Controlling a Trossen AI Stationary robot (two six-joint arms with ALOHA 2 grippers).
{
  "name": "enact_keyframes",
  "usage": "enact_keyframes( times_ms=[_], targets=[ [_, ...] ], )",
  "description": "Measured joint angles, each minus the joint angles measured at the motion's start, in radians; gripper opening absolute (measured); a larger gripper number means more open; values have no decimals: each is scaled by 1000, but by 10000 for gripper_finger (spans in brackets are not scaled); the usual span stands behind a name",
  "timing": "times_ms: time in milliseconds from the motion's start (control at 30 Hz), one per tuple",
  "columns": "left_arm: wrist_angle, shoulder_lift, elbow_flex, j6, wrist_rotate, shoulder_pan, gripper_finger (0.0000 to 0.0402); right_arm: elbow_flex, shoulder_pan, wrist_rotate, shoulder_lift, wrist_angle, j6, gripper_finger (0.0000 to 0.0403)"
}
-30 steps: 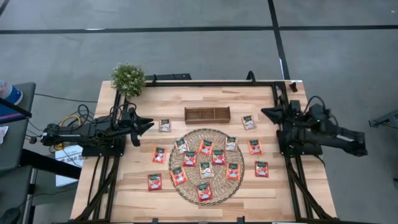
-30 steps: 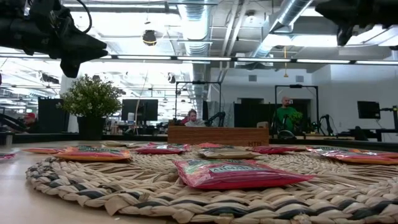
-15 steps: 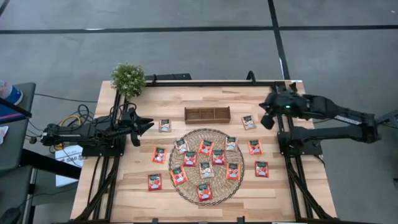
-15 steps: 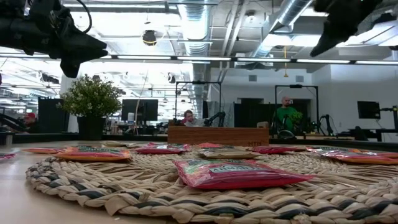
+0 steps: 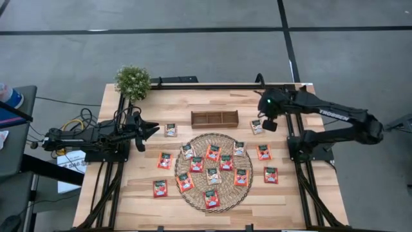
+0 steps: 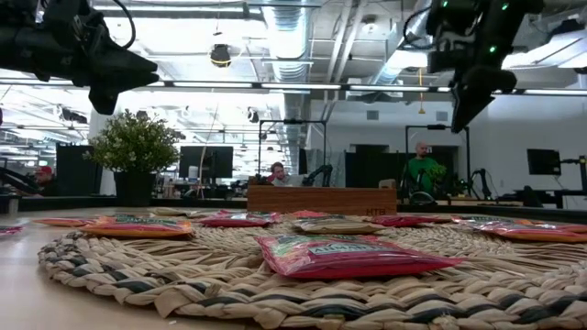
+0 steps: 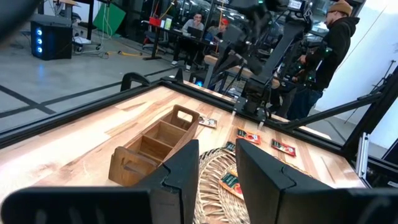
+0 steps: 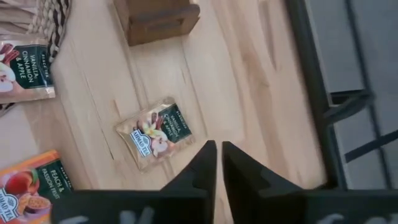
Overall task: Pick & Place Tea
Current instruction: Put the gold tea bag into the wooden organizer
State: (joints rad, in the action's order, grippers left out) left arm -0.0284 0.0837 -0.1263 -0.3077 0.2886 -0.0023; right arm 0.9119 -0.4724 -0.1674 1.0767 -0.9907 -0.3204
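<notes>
The right gripper (image 5: pixel 269 124), fingers nearly together and empty, hangs just beside the beige tea sachet (image 5: pixel 257 126), which lies skewed on the table (image 5: pixel 206 103). The left gripper (image 5: pixel 153 130), slightly apart, waits far off.

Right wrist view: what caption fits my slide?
Right end effector, nearly shut, hovers beside a beige tea sachet near the wooden tray.

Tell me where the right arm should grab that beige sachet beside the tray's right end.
The beige sachet lies flat and alone on bare wood, turned askew. Probably best to come straight down, fingers opened across two opposite edges. The right gripper hovers by it, nearly shut.
</notes>
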Motion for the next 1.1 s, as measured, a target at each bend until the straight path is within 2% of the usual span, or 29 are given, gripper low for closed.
enact_keyframes(
  times_ms=[267, 400, 500, 800, 1100],
  targets=[
    [0, 0, 0, 0, 0, 0, 97, 0, -148, 166, 92, 22, -77, 152],
    [0, 0, 0, 1, 0, 0, 97, 0, -166, 178, 165, 49, -82, 211],
    [0, 0, 0, 1, 0, 0, 97, 0, -164, 179, 229, 79, -81, 238],
    [0, 0, 0, 3, 0, 0, 97, 0, -163, 177, 426, 94, -49, 248],
    [0, 0, 0, 4, 0, 0, 97, 0, -164, 168, 521, 127, -20, 246]
  ],
)
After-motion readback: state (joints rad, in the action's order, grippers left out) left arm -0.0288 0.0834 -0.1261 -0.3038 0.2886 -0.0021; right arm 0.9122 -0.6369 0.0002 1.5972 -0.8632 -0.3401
